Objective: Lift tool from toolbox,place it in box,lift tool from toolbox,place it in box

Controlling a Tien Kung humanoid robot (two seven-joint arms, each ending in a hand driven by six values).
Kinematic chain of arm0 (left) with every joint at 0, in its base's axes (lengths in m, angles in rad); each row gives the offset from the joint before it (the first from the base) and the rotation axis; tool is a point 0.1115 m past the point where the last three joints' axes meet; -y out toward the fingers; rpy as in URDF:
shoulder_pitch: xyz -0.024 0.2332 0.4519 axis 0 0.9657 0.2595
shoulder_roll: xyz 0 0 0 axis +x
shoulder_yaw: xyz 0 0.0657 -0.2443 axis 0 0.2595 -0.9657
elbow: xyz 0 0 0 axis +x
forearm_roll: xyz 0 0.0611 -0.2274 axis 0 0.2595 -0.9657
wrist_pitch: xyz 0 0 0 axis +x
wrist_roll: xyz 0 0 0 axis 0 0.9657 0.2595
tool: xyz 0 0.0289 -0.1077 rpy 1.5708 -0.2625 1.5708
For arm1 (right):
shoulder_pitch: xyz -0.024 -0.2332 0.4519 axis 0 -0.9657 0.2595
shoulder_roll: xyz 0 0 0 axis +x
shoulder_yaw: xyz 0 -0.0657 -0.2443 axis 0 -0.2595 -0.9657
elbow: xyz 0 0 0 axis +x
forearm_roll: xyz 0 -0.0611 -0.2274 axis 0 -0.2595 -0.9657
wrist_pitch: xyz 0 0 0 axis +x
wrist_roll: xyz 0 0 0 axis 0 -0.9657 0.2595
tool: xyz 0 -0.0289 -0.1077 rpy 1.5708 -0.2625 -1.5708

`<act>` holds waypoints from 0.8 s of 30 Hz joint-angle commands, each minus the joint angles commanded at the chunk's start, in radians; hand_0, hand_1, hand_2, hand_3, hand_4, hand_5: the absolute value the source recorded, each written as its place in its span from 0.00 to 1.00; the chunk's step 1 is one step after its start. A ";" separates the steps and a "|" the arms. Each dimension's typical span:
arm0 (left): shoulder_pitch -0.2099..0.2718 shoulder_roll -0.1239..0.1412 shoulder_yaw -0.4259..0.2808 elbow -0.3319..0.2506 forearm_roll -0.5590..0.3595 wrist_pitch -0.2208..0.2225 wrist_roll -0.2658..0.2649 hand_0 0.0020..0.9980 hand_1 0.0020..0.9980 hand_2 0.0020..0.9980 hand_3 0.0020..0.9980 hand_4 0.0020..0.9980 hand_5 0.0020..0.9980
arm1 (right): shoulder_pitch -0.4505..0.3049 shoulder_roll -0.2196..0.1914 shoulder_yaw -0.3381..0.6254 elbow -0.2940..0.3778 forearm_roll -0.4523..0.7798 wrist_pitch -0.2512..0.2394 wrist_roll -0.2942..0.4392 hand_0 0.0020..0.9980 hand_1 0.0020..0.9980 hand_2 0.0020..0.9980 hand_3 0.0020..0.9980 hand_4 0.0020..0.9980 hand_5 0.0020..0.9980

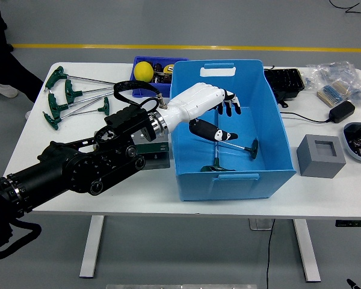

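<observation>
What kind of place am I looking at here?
Probably a robotics lab or workshop: a white table on a grey floor with a yellow line, T-handle tools, and a blue box.

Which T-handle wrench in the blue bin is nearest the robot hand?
The T-handle wrench lying across the blue bin floor, just below the open left robot hand. The other wrench lies by the bin's near wall.
</observation>
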 joint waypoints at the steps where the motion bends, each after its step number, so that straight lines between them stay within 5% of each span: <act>1: 0.002 0.002 -0.004 0.000 0.001 -0.001 0.001 0.45 0.55 0.66 0.62 0.88 0.40 | 0.000 0.000 0.000 0.000 0.000 0.000 0.000 0.72 0.70 0.77 0.69 0.94 0.82; 6: 0.024 0.020 -0.058 -0.015 -0.005 -0.002 0.009 0.45 0.55 0.66 0.62 0.88 0.40 | -0.005 0.002 0.002 0.000 0.000 0.000 -0.001 0.72 0.70 0.77 0.69 0.94 0.82; 7: 0.034 0.027 -0.081 -0.023 -0.014 0.001 0.011 0.60 0.65 0.77 0.68 0.88 0.41 | -0.007 0.003 0.003 -0.001 0.001 0.000 -0.001 0.72 0.70 0.77 0.69 0.94 0.82; 9: 0.057 0.039 -0.129 -0.039 -0.044 0.009 0.012 0.60 0.65 0.77 0.68 0.88 0.41 | -0.010 0.005 0.004 -0.001 0.002 0.000 -0.002 0.72 0.70 0.77 0.69 0.94 0.82; 12: 0.107 0.057 -0.228 -0.068 -0.140 0.033 0.009 0.60 0.65 0.77 0.68 0.88 0.41 | -0.014 0.007 0.003 -0.001 0.005 0.000 -0.001 0.72 0.70 0.77 0.69 0.94 0.82; 13: 0.123 0.062 -0.263 -0.078 -0.179 0.043 0.007 0.71 0.72 0.83 0.72 0.89 0.44 | -0.015 0.008 0.004 -0.001 0.006 0.000 -0.001 0.72 0.70 0.77 0.69 0.94 0.82; 18: 0.187 0.080 -0.431 -0.127 -0.378 0.072 0.028 0.71 0.72 0.83 0.72 0.89 0.44 | -0.018 0.010 0.001 -0.001 0.008 0.000 0.002 0.72 0.70 0.77 0.69 0.94 0.82; 24: 0.281 0.094 -0.603 -0.193 -0.597 -0.001 0.083 0.71 0.71 0.82 0.72 0.88 0.46 | -0.019 0.011 -0.008 -0.001 0.016 0.001 0.007 0.72 0.70 0.77 0.69 0.94 0.82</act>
